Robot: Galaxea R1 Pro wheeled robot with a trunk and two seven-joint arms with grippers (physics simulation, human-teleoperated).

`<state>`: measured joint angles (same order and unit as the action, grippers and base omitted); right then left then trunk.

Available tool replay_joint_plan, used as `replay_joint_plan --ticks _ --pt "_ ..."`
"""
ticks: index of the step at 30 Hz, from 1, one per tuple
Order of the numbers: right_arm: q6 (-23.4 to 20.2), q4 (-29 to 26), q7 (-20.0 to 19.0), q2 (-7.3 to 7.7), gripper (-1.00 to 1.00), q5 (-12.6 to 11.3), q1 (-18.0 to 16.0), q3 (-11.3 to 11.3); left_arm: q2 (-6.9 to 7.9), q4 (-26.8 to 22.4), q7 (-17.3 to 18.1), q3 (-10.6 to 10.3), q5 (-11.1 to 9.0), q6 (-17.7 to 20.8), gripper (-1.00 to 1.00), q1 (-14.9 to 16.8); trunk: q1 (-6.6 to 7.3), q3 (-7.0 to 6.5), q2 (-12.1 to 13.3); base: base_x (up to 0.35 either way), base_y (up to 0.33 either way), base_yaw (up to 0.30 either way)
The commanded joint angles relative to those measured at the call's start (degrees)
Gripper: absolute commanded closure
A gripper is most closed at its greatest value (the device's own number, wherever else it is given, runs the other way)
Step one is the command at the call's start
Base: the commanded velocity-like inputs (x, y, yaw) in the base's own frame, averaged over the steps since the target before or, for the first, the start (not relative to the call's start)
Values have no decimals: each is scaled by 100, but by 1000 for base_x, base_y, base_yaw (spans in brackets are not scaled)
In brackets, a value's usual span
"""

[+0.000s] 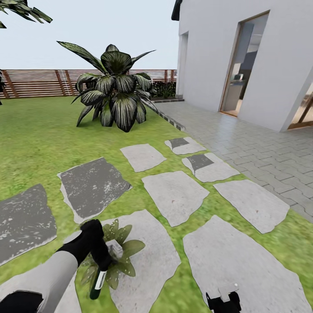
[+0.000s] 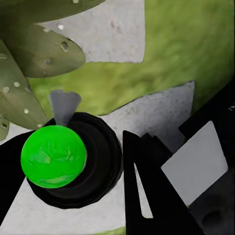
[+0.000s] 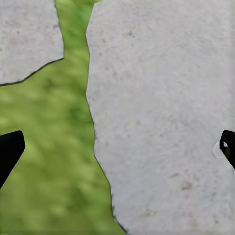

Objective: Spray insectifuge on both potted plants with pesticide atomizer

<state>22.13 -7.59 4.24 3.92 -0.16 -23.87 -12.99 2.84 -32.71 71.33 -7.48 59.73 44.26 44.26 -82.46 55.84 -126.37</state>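
I am looking out over a green lawn (image 1: 39, 139) laid with grey and pale stepping stones (image 1: 174, 195), a big striped broad-leaved shrub (image 1: 114, 89) standing before a brown slat fence (image 1: 39, 82), while grey paving (image 1: 256, 148) is running along a white house wall (image 1: 213, 48) with a glazed door (image 1: 241, 65) under pale sky.
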Motion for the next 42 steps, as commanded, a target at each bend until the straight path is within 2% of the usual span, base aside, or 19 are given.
replay_joint_plan --ticks 1,2,3,6,13,17,22,26,29,34,42 --pt "10 3 42 -3 -100 -1 -2 -52 -129 -10 38 -39 47 252 100 80 1 5 -2 0 0 0" --pt "10 3 42 -5 -100 -1 -3 -54 -206 -11 55 -48 42 517 100 239 1 5 -2 0 0 0" --pt "10 3 42 -5 -100 -1 -1 -53 -231 -9 101 -50 41 596 100 327 1 5 -2 0 0 0" --pt "10 3 42 2 -100 -1 -3 -47 -251 -8 316 -58 63 665 100 429 1 5 -2 0 0 0" --pt "10 3 42 19 -100 -1 -2 -46 -266 -8 399 -63 186 688 100 585 1 5 -2 0 0 0" --pt "10 3 42 21 -100 -1 -3 -46 -271 74 399 -78 221 689 100 592 1 5 -2 0 0 0" --pt "10 3 42 21 -100 -1 -3 -46 -271 97 467 -84 446 689 100 559 1 5 -2 0 0 0" --pt "10 3 42 21 -100 -1 -3 -46 -267 98 600 -93 515 683 100 528 1 5 -2 0 0 0" --pt "10 3 42 21 -100 -1 -3 -46 -266 98 622 -144 532 681 100 521 1 5 -2 0 0 0" --pt "10 0 42 21 -100 -9 -3 -46 -266 98 643 -457 531 689 100 520 1 5 -2 10 -4 0" --pt "10 0 43 21 -100 -10 -3 -46 -273 98 654 -483 524 689 100 513 1 5 -2 104 -68 0"
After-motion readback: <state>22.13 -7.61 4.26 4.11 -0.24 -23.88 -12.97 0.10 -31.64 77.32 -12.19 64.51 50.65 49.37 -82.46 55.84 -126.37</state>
